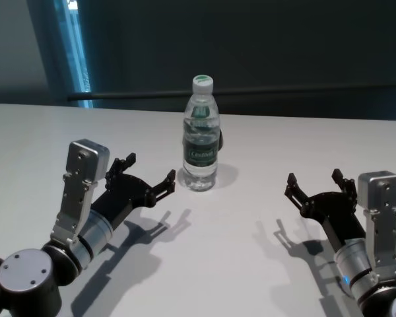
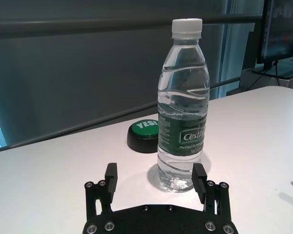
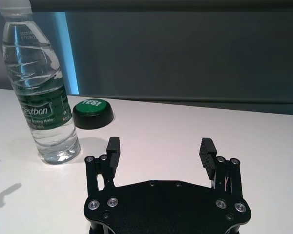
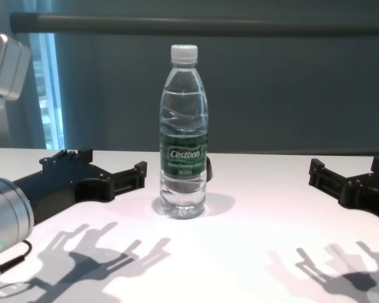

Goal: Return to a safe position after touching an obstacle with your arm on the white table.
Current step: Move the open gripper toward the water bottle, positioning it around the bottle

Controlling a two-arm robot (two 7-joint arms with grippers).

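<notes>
Dark grey-blue wall [image 1: 284, 46] behind, w/ a dark horizontal rail [image 4: 240, 25] across it. Narrow bright blue window strip [image 1: 76, 46] at far left, daylight coming thru. In left wrist view, a dark monitor [image 2: 283, 29] on a desk.

Green button [image 4: 208, 169] mostly behind bottle [image 4: 184, 132]
</notes>
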